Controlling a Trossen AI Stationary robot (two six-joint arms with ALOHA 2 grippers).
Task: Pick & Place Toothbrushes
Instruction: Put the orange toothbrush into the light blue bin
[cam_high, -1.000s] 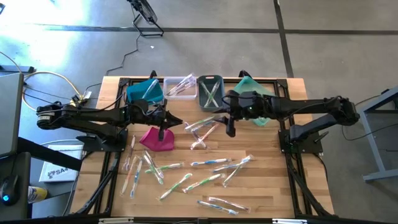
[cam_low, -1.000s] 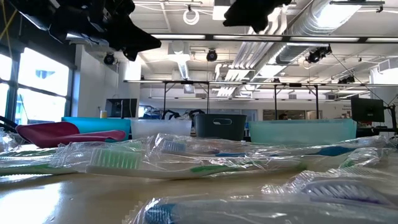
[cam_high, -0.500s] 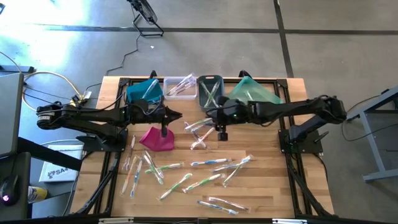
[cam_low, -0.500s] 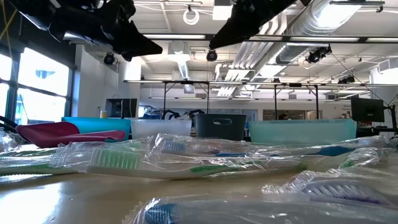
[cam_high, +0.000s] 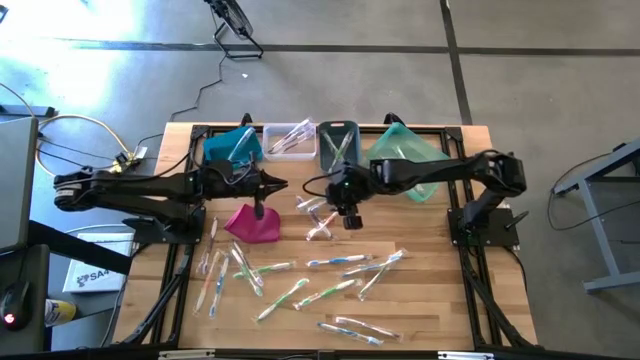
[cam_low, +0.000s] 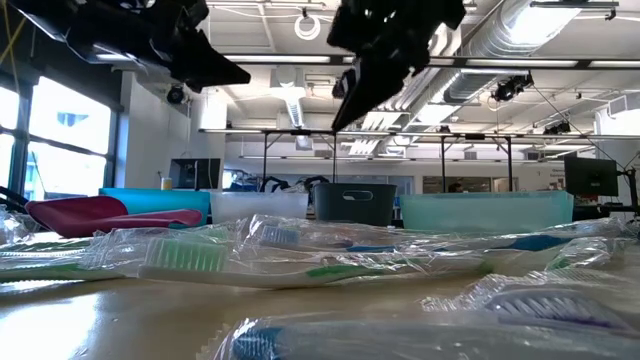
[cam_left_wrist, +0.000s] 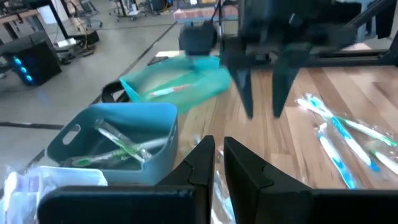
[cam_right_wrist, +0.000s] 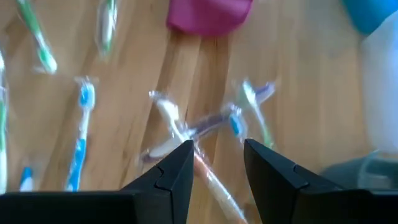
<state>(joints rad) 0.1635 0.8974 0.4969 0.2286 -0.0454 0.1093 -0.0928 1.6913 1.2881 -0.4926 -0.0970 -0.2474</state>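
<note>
Right end effector (cam_high: 351, 222) fingers apart, pointing down; left end effector (cam_high: 262, 213) nearly closed, raised.

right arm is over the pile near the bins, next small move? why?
Probably lower straight down. The right gripper hangs open above the crossed, wrapped toothbrushes near the magenta pouch, holding nothing; the wrist view shows them between its fingers. The left gripper waits, shut, over the pouch.

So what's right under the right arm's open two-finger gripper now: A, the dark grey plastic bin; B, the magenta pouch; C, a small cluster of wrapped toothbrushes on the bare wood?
C: the right gripper hangs open over the cluster of wrapped toothbrushes on the wooden table, as its wrist view shows.
</note>
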